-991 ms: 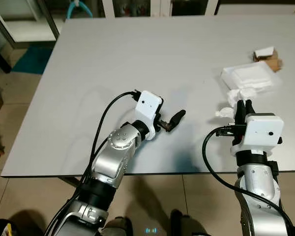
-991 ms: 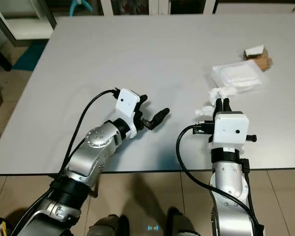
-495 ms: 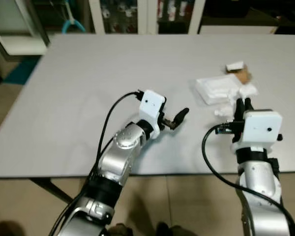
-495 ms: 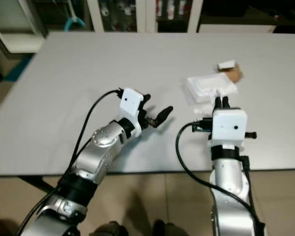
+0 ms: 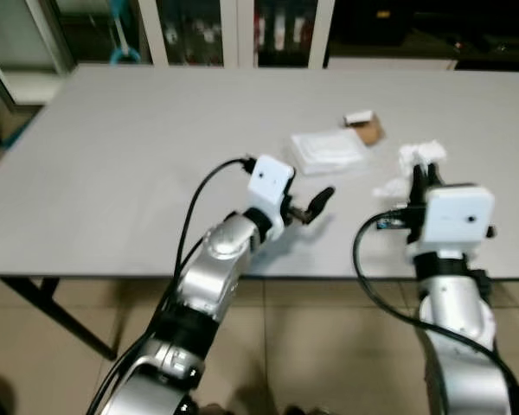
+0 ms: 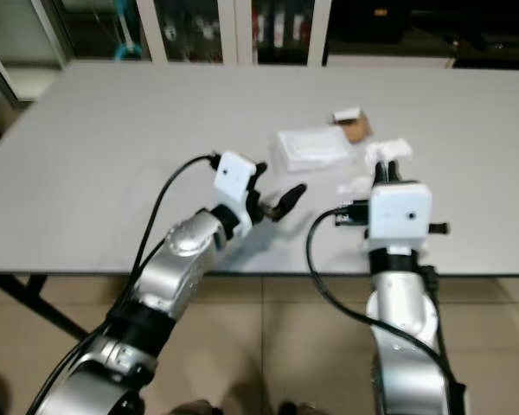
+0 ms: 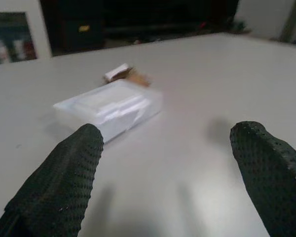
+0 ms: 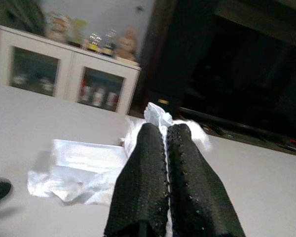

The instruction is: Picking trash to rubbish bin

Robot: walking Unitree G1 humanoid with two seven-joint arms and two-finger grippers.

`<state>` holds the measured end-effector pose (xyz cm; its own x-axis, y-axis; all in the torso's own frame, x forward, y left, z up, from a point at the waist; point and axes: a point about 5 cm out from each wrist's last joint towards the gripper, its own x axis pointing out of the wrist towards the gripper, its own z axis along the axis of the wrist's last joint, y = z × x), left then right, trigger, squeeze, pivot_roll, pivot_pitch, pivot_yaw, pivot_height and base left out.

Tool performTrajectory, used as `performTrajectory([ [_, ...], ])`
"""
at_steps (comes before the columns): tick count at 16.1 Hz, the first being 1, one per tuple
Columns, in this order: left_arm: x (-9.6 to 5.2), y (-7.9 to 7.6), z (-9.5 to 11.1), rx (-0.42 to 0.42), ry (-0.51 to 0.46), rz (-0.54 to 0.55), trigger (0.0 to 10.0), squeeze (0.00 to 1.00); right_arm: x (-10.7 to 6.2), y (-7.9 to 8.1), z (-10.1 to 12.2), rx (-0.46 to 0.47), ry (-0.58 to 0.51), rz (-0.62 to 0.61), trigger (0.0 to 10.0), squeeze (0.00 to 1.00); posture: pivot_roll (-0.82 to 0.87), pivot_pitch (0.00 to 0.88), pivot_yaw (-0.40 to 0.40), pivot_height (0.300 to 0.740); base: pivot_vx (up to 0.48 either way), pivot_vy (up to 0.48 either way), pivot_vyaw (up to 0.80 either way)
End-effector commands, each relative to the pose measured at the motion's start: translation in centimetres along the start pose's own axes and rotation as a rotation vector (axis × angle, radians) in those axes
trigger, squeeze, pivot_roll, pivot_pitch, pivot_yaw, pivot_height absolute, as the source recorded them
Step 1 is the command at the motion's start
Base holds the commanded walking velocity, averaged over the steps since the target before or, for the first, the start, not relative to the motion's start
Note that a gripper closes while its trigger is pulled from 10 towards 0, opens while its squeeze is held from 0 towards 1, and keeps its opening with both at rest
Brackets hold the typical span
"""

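My right gripper [image 5: 420,175] is shut on a white crumpled wrapper [image 5: 421,156] near the table's front right; in the right wrist view the two fingers [image 8: 153,187] press together with the wrapper [image 8: 158,114] sticking out above them. A flat white packet [image 5: 329,149] lies on the grey table [image 5: 138,164], and a small brown-and-white carton [image 5: 363,128] sits just behind it. My left gripper [image 5: 304,207] hovers open over the table short of the packet, with nothing between its fingers [image 7: 64,187]. The packet [image 7: 111,108] lies ahead of it.
Glass-door cabinets [image 5: 242,30] stand behind the table's far edge. The table's front edge [image 5: 112,277] runs across the view, with tiled floor [image 5: 52,363] below it and a table leg [image 5: 56,316] at the left.
The camera has pulled back and tilted, so the table sits higher in the picture. My right gripper keeps its hold on the wrapper, which now sits to the right of the packet, apart from it.
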<state>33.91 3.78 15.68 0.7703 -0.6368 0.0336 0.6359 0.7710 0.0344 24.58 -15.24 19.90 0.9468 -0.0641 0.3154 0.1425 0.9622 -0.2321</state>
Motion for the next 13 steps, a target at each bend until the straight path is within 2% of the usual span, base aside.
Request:
performTrajectory([
  [1,0.05,0.07,0.01,0.002,-0.002,0.012,10.0,0.00,0.02,-0.16,0.23,-0.014,-0.006,0.000,10.0,0.00,0.08,0.097,0.022,0.740,0.000,-0.450,0.00],
  [4,0.30,0.11,0.27,0.006,-0.011,0.014,10.0,0.00,0.38,0.33,0.62,-0.020,-0.028,0.023,10.0,0.00,0.09,0.092,0.022,0.740,0.000,-0.442,0.00],
  [13,0.45,0.07,-0.08,0.000,-0.004,0.027,10.0,0.00,0.37,0.44,0.63,-0.035,-0.025,0.046,10.0,0.00,0.08,0.094,0.013,0.740,0.000,-0.436,0.00],
])
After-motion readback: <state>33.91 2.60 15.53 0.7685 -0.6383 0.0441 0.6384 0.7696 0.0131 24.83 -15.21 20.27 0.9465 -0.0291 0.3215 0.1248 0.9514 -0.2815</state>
